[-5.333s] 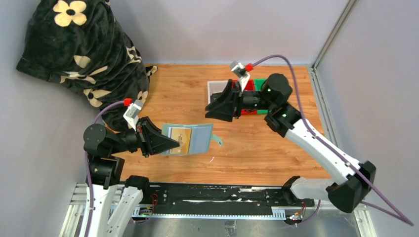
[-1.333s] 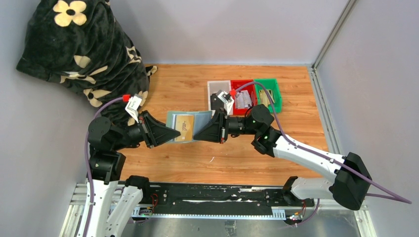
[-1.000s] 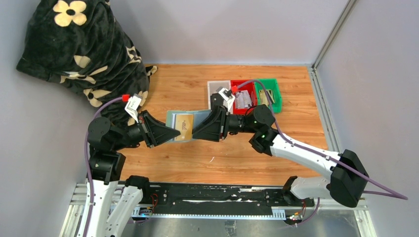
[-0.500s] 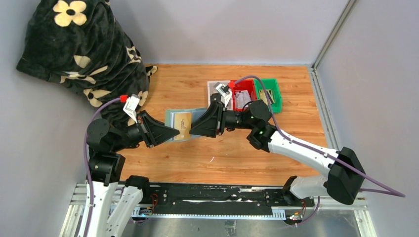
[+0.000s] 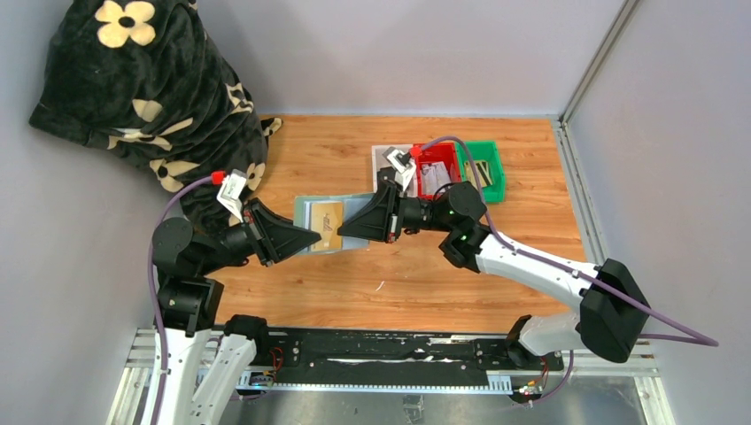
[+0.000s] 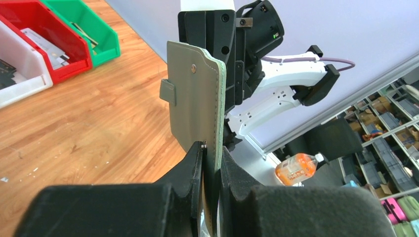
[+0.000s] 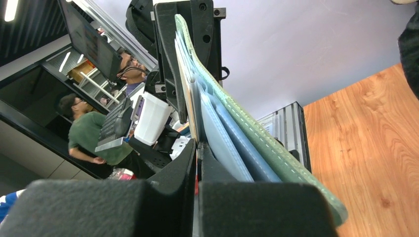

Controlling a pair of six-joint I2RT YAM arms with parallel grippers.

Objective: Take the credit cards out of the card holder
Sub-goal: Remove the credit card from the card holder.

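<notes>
Right gripper (image 7: 196,148) — fingers pressed together on the edge of the tan-gold credit card (image 5: 328,221), which sits in a pale inner pocket of the card holder (image 5: 356,211). The left gripper (image 6: 211,147) is clamped on the opposite edge of the card holder and holds it spread open above the table (image 5: 416,283). The pocket side faces the top camera. The short closing tab (image 6: 168,93) shows on the outer face in the left wrist view. The two grippers point at each other across the holder. All of this lies left of the red bin (image 5: 436,158) and nearer the arm bases — well apart from it. A white bin (image 5: 383,156) touches the red bin's left side, a green bin (image 5: 485,170) its right. A flowered dark blanket (image 5: 150,88) lies far to the red bin's left.
</notes>
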